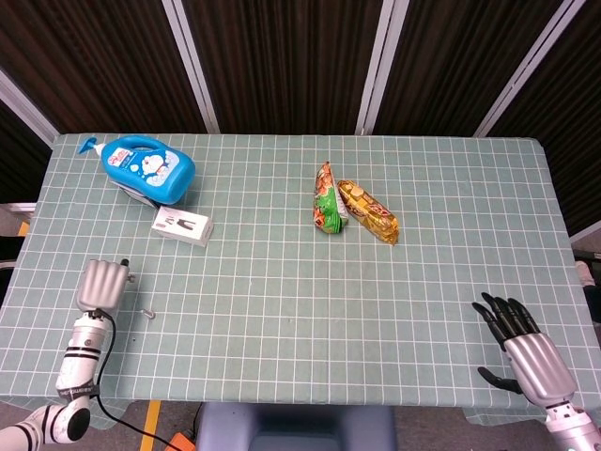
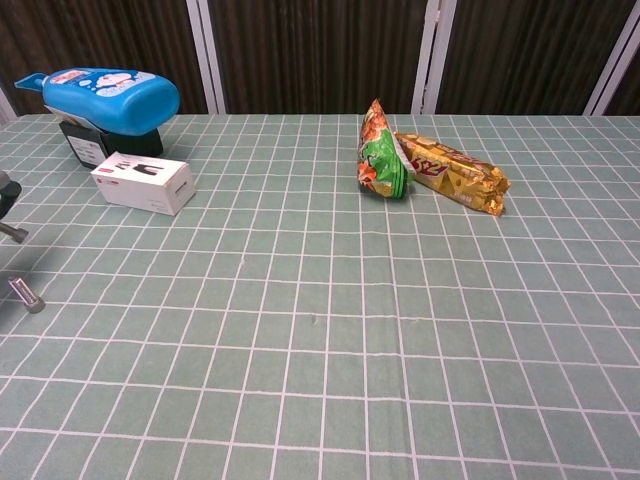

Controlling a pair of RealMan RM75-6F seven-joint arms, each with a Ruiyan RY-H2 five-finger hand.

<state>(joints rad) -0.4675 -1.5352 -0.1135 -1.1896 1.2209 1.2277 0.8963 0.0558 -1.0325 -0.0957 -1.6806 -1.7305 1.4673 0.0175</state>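
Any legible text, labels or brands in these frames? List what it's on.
None can be read.
Blue bottle: cartoon label, lettering too small.
White box: dark and red marks, blurred.
Green snack bag: print illegible.
Gold snack bag: red lettering, blurred.
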